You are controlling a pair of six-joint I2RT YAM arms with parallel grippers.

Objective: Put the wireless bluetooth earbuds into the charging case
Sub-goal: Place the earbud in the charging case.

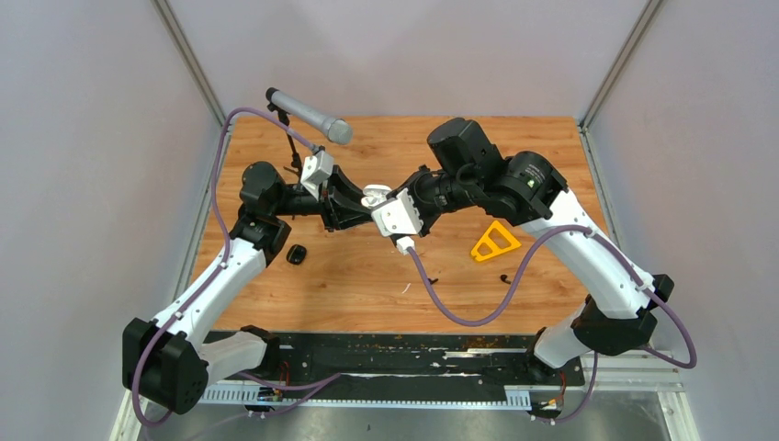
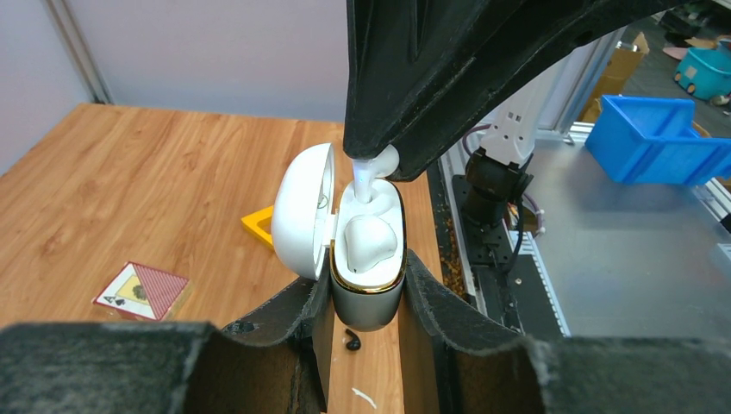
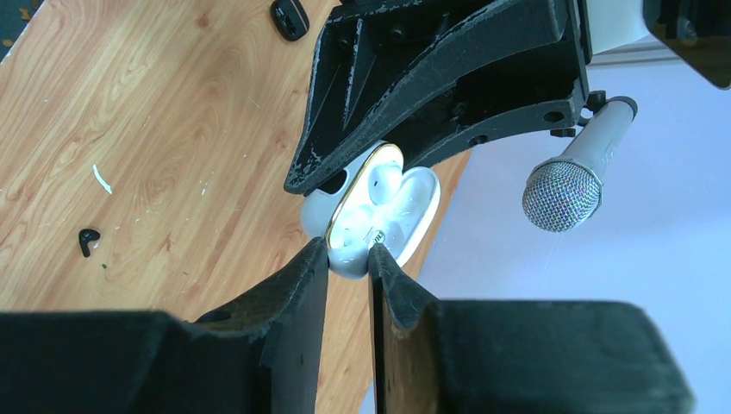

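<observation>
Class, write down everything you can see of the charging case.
The charging case is a rounded shell, glossy white inside, greyish outside, with a gold rim. Its lid is swung open sideways. It is held upright above the table, clamped between the left fingers. One white earbud sits inside; a second earbud stands stem-down in the other slot, under the right fingers.

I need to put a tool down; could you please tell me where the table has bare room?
Free: near strip between black case and white sliver; far strip between microphone and right arm. Crowded: mid-table around the held white case, and by the yellow triangle.
</observation>
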